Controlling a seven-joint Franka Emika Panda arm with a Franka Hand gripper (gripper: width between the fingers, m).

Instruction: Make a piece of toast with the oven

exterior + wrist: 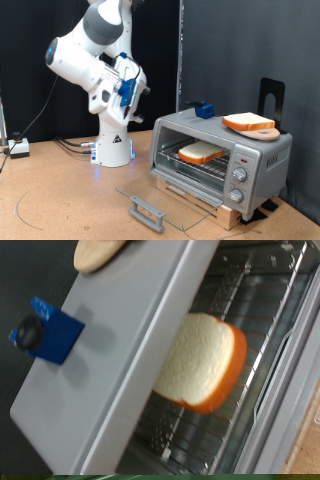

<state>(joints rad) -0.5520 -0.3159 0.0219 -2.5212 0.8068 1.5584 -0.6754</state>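
The silver oven [262, 160] stands at the exterior view's right with its glass door [150, 192] folded down flat and the grey bar handle [147, 212] at the front. One piece of toast [200, 153] lies on the wire rack inside; in the wrist view this toast [205, 360] shows its pale face and orange crust on the rack [200, 435]. A second slice [248, 122] rests on a round wooden board on the oven's top. My gripper [139, 87] hangs in the air to the left of the oven, well above the open door, with nothing visibly in it. Its fingers are out of the wrist view.
A small blue block [205, 109] with a black knob sits on the oven top [120, 350]; the wrist view also shows this block [45, 330]. A black stand [271, 96] rises behind the oven. Cables and a box [18, 148] lie at the table's far left.
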